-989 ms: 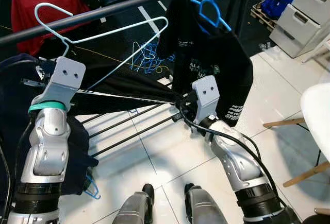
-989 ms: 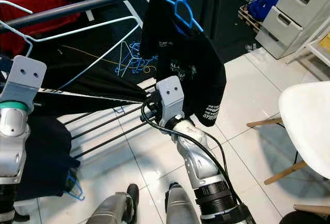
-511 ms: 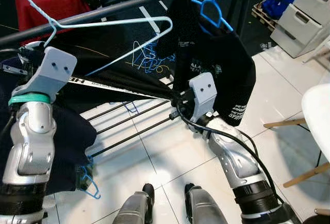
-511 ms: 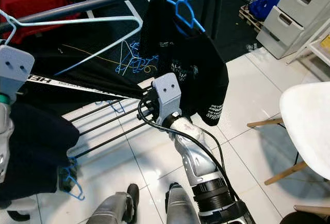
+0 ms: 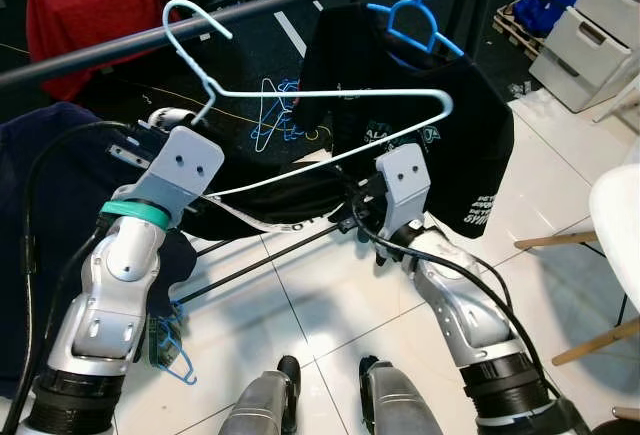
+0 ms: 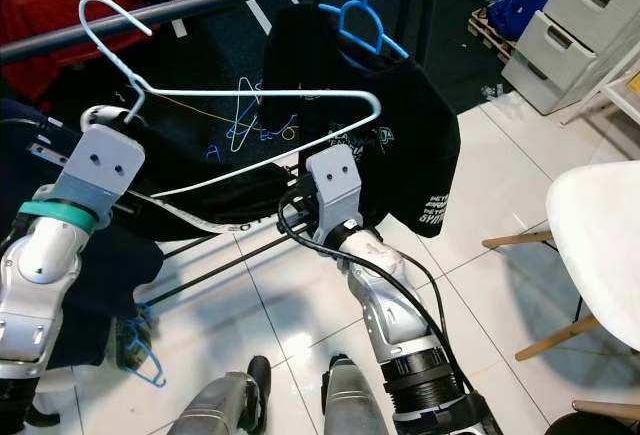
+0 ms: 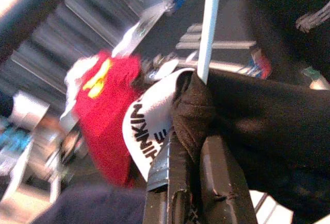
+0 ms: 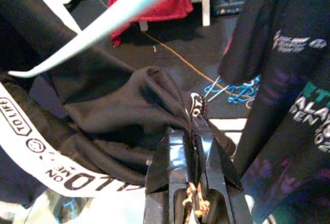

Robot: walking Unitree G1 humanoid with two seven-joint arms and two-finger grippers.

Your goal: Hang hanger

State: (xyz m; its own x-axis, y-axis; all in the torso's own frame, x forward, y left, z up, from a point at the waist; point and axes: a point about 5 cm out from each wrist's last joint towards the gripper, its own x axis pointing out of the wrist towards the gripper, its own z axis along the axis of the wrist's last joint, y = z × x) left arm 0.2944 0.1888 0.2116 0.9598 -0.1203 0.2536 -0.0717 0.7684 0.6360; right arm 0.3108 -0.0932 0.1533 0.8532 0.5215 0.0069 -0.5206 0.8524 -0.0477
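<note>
Since half a second ago we have swung the pale blue hanger (image 5: 300, 120) rightward and lowered it: its hook, which stood above the rail (image 5: 150, 40) at the far left, now curls just at the rail's near side, not yet over it, and the black garment (image 6: 215, 195), then pulled taut between our arms, now sags.

Our left gripper (image 7: 193, 147) sits just below the hanger's neck, jaws narrow and pinched on a bunch of black cloth with the hanger wire rising right at their tips; we cannot tell whether the wire itself is caught. Our right gripper (image 8: 193, 131) is likewise closed on a fold of the same garment, under the hanger's right shoulder.

The hanger's long axis runs left to right, roughly along the rail, its right end reaching toward the black T-shirt (image 5: 450, 145) already hung on a darker blue hanger (image 5: 415, 20). The hook lies up and away from the left jaws, so the left arm is the nearer one, and we judge the coming move to be a lift up and forward to drop the hook over the rail.

Room looks fair: bare rail between the hook and the hung T-shirt. Below are white floor tiles (image 5: 330, 295), the rack's lower bars, and a white chair (image 6: 600, 245) well off to the right.
</note>
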